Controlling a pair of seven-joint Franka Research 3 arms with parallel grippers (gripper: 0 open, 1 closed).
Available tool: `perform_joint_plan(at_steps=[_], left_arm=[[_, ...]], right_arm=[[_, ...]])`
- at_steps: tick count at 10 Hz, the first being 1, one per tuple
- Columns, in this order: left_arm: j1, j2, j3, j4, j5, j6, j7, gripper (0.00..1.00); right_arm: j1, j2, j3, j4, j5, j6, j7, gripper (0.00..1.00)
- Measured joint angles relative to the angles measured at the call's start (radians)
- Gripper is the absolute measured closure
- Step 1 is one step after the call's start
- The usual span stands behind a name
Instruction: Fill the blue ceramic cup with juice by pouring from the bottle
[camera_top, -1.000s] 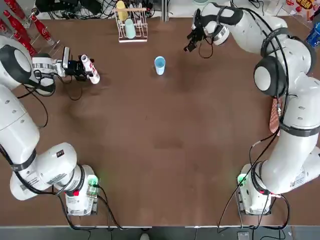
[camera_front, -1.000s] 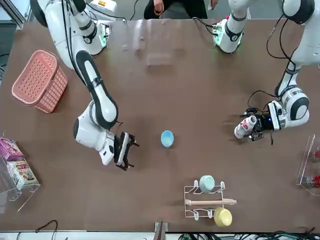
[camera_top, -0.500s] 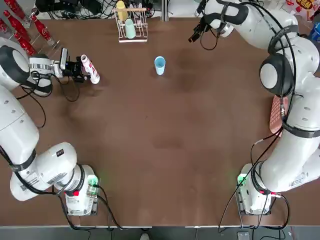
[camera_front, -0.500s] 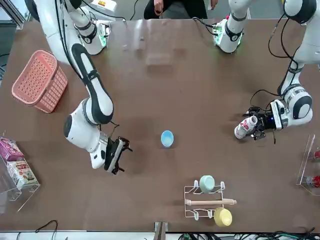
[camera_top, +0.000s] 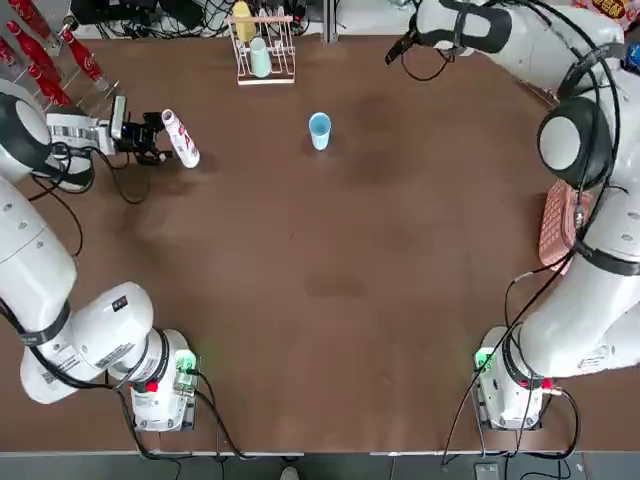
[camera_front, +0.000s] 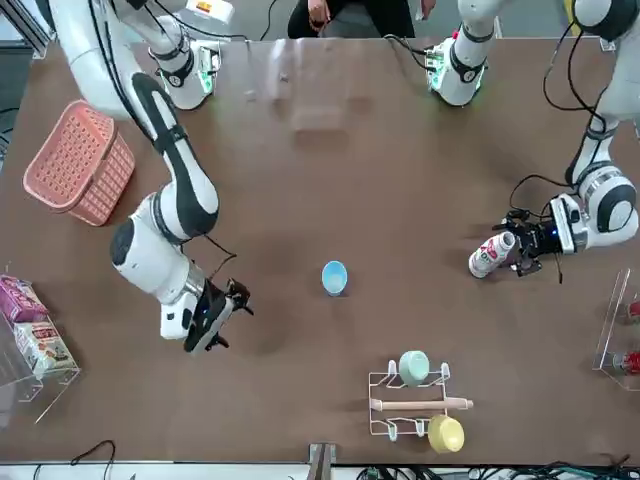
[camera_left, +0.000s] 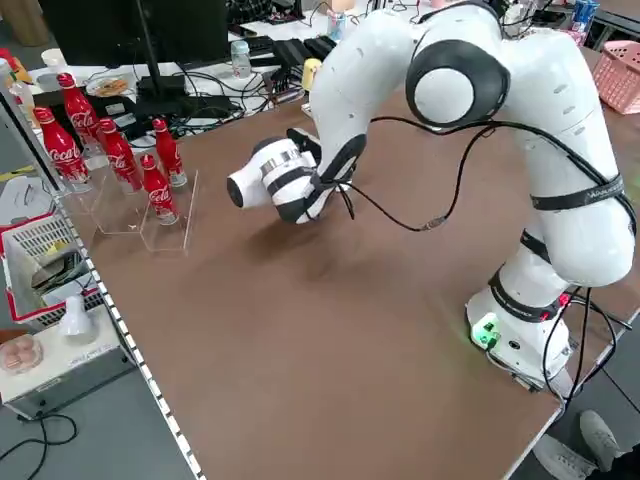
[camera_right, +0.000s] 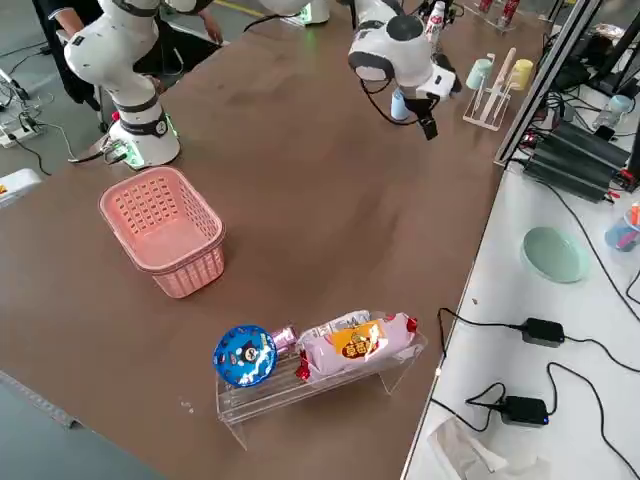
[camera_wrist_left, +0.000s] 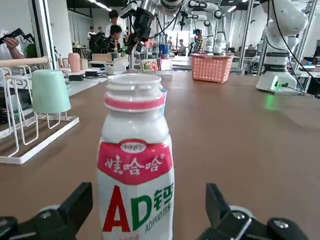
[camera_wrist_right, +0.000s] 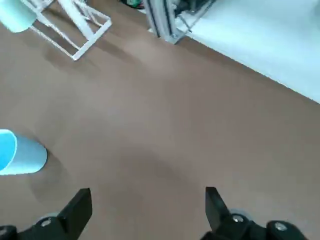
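blue ceramic cup (camera_top: 319, 131): upright, far half of table, tabletop (camera_top: 300, 230) all round | bottle (camera_top: 181, 138): upright, robot's left of cup, before left gripper (camera_wrist_left: 150, 189), open, not gripping | right gripper (camera_wrist_right: 149, 191): open, right of cup | white rack (camera_top: 266, 81), far edge: mint (camera_front: 414, 367), yellow cups (camera_front: 446, 434) | pink basket (camera_front: 80, 160): right side

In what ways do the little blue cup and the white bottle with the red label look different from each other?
The bottle is taller and slimmer; the cup is shorter and wide-mouthed. The bottle is white with a red label and print, while the cup is plain light blue. The bottle narrows to a neck at its top; the cup has no neck. Both stand on the table.
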Motion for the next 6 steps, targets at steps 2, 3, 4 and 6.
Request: perform_joint_plan(at_steps=[2,3,4,6], left_arm=[[0.001,-0.012,0.001,0.002,0.011,0.001,0.0,0.0],[0.003,-0.019,0.003,0.007,0.023,0.002,0.0,0.0],[0.008,-0.027,0.004,0.013,0.04,0.005,0.0,0.0],[0.015,-0.045,0.013,0.021,0.066,0.013,-0.007,0.0]], right_arm=[[-0.117,-0.011,0.101,0.013,-0.165,-0.076,0.222,0.0],[-0.149,-0.024,0.115,0.03,-0.205,-0.137,0.296,0.0],[-0.17,-0.038,0.117,0.056,-0.229,-0.205,0.352,0.0],[-0.197,-0.064,0.118,0.122,-0.349,-0.35,0.497,0.0]])
